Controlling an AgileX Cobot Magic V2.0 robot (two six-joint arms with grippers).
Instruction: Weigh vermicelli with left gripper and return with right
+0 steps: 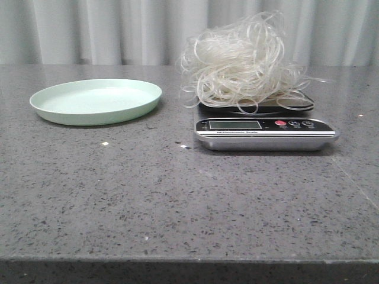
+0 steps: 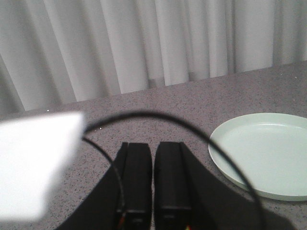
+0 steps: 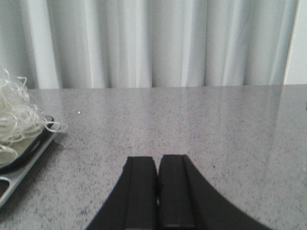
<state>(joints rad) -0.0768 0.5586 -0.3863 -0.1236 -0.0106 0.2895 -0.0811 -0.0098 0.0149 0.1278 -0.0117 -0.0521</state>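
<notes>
- While my left gripper (image 2: 152, 191) hangs low over the table (image 1: 177, 201), its two black fingers (image 2: 135, 177) sit pressed nearly together with only a thin slit between them, and nothing is caught there.
- My right gripper (image 3: 157, 191) is the same: both fingers (image 3: 140, 191) closed against each other, empty, above bare speckled stone.
- Across my left wrist view a dark cable (image 2: 192, 129) arcs over the fingers, and a blurred white patch (image 2: 33, 163) sits close to the lens on one side; I cannot tell what that patch is.
- Just past my left fingers lies the pale green plate (image 2: 268, 158), flat on the table with nothing in it; seen from the front it sits on the left half of the table.
- Toward the back of the table's right half stands the kitchen scale (image 1: 266, 130), its silver front panel with a display window and a red button facing forward. What the display reads is too small to make out.
- Resting on the scale's dark platform is the vermicelli (image 1: 240, 62), a tall fluffy heap of pale, looping strands that spills over the platform edges, with a few stray loops hanging to the right.
- From my right wrist, the scale's corner and a fringe of noodles show at the edge of view, well apart from my fingers.
- Farthest back, a pleated whitish curtain (image 1: 118, 29) closes off the scene behind the table.
</notes>
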